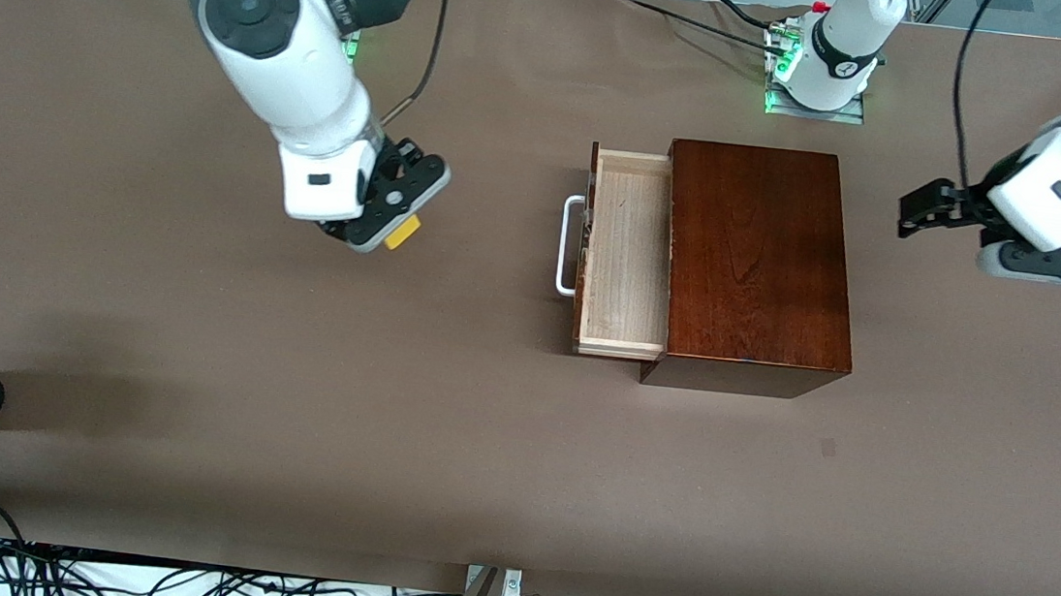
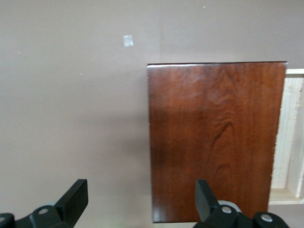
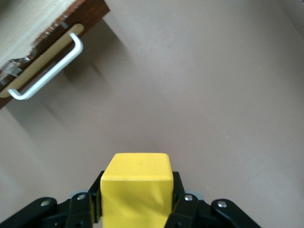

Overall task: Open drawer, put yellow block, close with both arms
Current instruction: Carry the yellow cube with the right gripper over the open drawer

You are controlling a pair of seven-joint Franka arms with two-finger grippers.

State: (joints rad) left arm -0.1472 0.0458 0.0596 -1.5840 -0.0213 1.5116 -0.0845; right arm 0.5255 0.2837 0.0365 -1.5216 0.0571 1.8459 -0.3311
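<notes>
While right gripper clamps it, yellow block looks plain — seemingly unmarked.

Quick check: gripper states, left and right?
Left gripper: open, empty, over the table beside the wooden box.
Right gripper: shut on the yellow block.

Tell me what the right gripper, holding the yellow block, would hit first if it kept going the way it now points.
Most likely the bare table. The right gripper, shut on the yellow block, points down at open tabletop; the drawer and its handle lie off to one side of that line, though depth is uncertain.
</notes>
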